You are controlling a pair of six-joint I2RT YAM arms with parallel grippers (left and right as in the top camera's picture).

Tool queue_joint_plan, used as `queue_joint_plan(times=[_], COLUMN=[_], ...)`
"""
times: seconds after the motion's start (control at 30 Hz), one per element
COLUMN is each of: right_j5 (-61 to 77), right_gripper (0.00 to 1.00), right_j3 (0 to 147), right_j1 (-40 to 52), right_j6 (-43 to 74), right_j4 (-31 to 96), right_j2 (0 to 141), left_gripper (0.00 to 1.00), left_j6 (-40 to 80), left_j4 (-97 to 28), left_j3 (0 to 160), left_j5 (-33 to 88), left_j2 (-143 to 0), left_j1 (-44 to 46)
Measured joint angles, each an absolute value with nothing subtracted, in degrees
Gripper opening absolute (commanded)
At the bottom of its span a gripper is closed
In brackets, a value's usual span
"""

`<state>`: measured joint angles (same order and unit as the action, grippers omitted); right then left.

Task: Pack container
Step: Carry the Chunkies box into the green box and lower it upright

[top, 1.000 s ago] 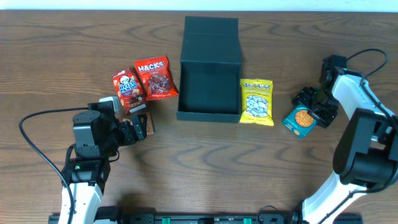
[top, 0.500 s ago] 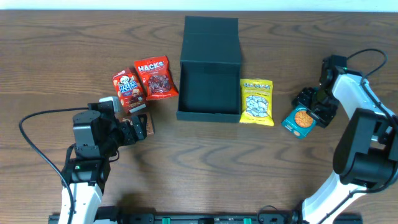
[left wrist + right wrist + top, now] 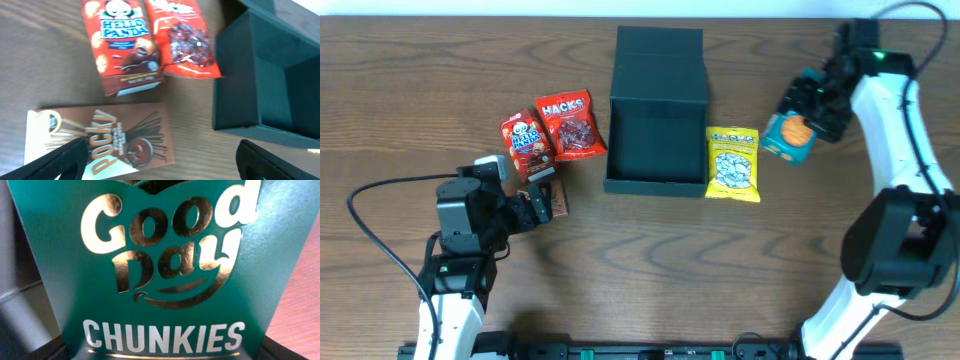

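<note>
The left gripper point(image 3: 533, 208) is seen with its jaws spread wide and nothing clamped. In the left wrist view, the two dark fingertips point(image 3: 55, 160) are found at the lower corners. A brown Pocky box point(image 3: 100, 140) is laid flat on the wooden table point(image 3: 720, 270) between them, nearer the left finger. Whether it is touched by that finger cannot be told.

Just ahead of these jaws, a red Hello Panda pack point(image 3: 122, 45) and a red Hacks bag point(image 3: 182, 40) are placed side by side, with their edges overlapping. Ahead and to the right of the same jaws, the container point(image 3: 270, 85) is set, dark teal-green, with its lid folded back and its inside bare.

The right gripper point(image 3: 800, 115) is closed on a teal Good Day Chunkies box point(image 3: 788, 135). In the right wrist view, the frame is almost filled by this box point(image 3: 160, 270), and little of the fingers is shown. The box is not touching the table.

In the overhead view, the container point(image 3: 657, 140) is found between the two grippers, well apart from the right jaws. A yellow snack bag point(image 3: 733, 163) is laid between those jaws and the container, just beside the container's right wall. The Hacks bag point(image 3: 570, 125) is placed just beside its left wall, with the Hello Panda pack point(image 3: 525, 145) next to it.
</note>
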<state>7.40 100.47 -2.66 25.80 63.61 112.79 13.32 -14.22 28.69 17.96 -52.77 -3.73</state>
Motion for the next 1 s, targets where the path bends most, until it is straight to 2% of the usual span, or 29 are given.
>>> queue_joint_plan(times=[0.17, 0.37, 0.57, 0.83, 1.0], right_j5=[8.2, 8.8, 8.9, 7.8, 5.5], right_gripper=[0.77, 0.72, 0.71, 0.71, 0.72], right_j3=[103.8, 107.3, 113.4, 121.9, 122.5], right_j1=[8.1, 19.2, 26.9, 32.1, 31.8], right_j6=[25.6, 27.5, 29.6, 30.0, 30.6], right_j4=[63.7, 60.7, 59.4, 66.7, 69.3], right_j2=[112.8, 112.8, 115.8, 130.5, 131.4], left_gripper=[0.95, 0.95, 0.95, 0.95, 0.95], left_j6=[13.7, 13.6, 12.3, 11.7, 11.7], left_j4=[-16.4, -16.9, -19.2, -19.4, -19.4], left_j3=[28.7, 28.8, 30.4, 30.8, 30.8], left_j5=[15.8, 14.8, 13.3, 12.8, 12.8], left_j2=[-52.8, -52.8, -52.8, -52.8, -52.8], left_j1=[-6.4, -10.5, -13.3, -13.4, -13.4])
